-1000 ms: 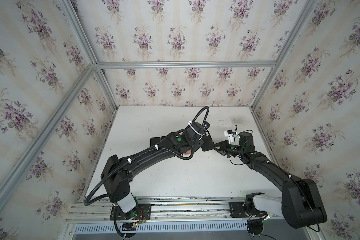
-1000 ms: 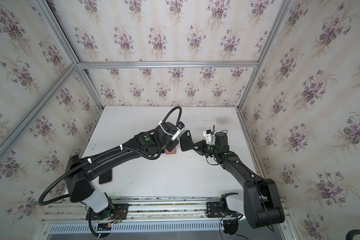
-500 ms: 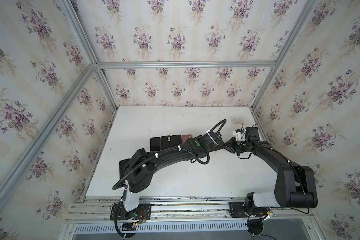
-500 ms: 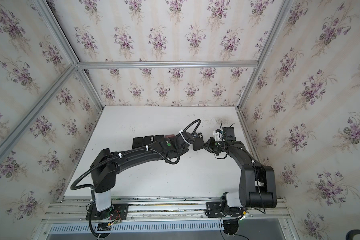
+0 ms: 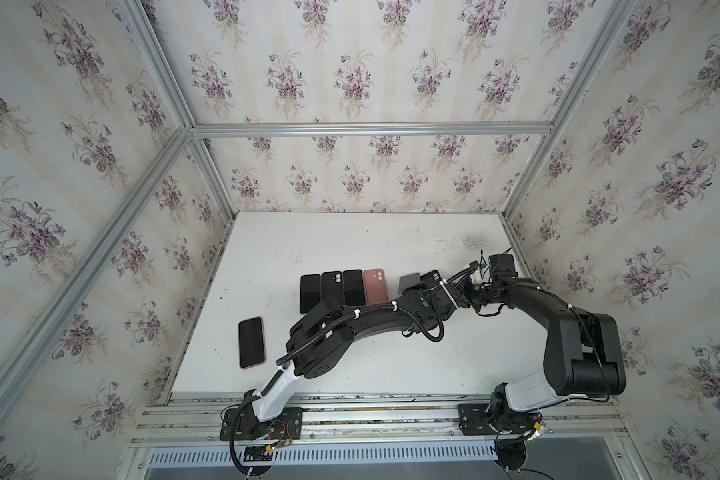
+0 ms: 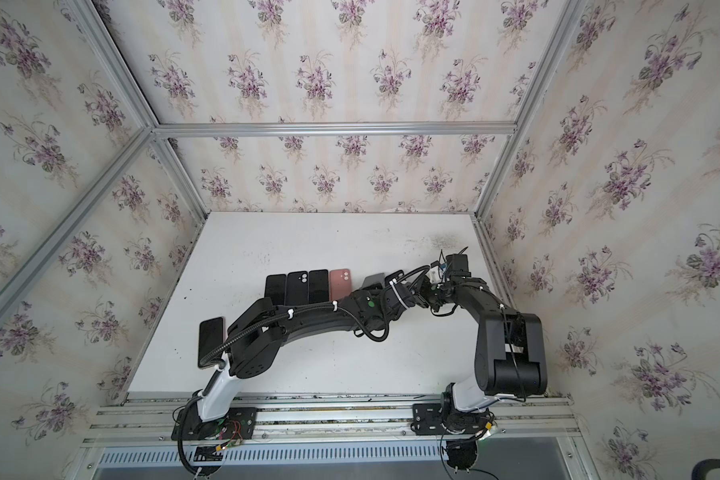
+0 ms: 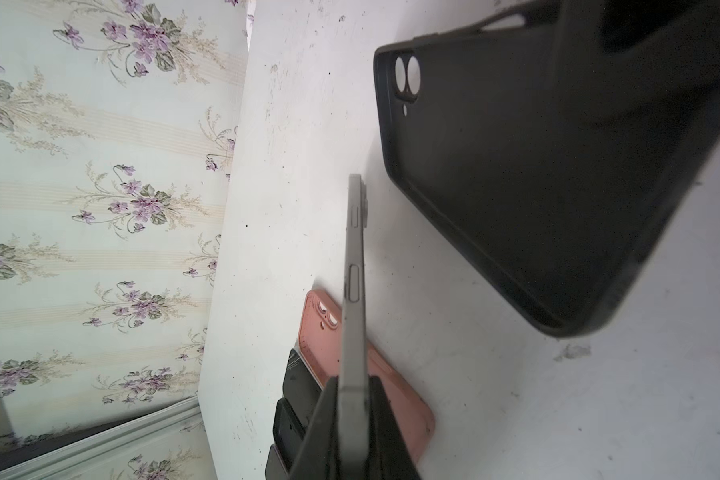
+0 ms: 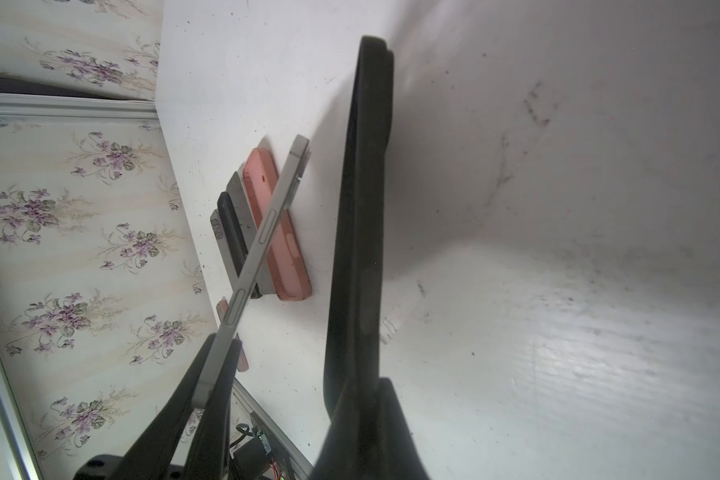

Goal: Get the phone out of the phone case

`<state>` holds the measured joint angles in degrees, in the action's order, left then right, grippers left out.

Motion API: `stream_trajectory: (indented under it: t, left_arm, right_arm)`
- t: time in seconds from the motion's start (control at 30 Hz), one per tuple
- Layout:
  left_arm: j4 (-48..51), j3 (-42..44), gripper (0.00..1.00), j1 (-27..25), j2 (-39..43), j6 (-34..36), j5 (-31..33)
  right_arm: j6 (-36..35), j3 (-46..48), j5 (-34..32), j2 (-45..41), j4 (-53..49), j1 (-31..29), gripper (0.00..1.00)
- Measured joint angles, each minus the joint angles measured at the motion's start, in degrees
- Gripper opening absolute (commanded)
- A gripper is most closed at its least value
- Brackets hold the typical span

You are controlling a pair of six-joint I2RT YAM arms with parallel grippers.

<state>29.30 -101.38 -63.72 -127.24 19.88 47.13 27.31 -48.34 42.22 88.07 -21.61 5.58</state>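
Moved since a second ago: both my arms have come lower and a little to the right over mid-table, uncovering more of the row lying there.
Left gripper: fingers clenched on one end of the grey phone, seen edge-on with its side buttons showing.
Right gripper: fingers clamped on one end of the black phone case; it is empty, with table showing through its camera holes in the left wrist view.
Phone and case: apart, side by side in the air over the white table.
Row on the table: pink case just beside three black pieces; whether those are phones or cases I cannot tell.
Off alone: pink-rimmed phone, screen up, near the table's left edge.
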Motion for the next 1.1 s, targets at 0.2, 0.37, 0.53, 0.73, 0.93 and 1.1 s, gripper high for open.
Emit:
stream_trajectory:
  t: [0.2,0.37,0.53,0.73,0.93,1.1]
  left_arm:
    - [-0.8,-0.7,0.05,0.0,-2.5,-0.4,2.0]
    - [-0.4,-1.0,0.08,-0.3,-3.7,0.3,3.1]
    - [0.2,-2.1,0.2,-0.4,-5.0,-0.8,3.1]
    - [2.8,-3.1,0.29,-0.3,-7.1,-3.6,-1.6]
    - [3.0,-3.7,0.54,0.4,-7.1,-6.3,-3.2]
    - [3.3,-3.4,0.76,1.1,-5.4,-8.5,-4.4]
  right_arm:
    - [-3.7,-2.0,-2.7,1.4,-4.1,0.9,0.0]
    - [-4.9,-3.3,-3.0,1.8,-5.6,2.3,0.0]
    - [-5.7,-3.4,-3.0,2.5,-6.6,2.4,0.0]
    - [-6.4,-3.4,-3.1,2.8,-7.4,2.4,0.0]
    - [-6.4,-3.4,-3.2,3.0,-7.5,2.5,0.0]
    - [-6.4,-2.9,-3.6,3.2,-6.9,2.5,0.0]
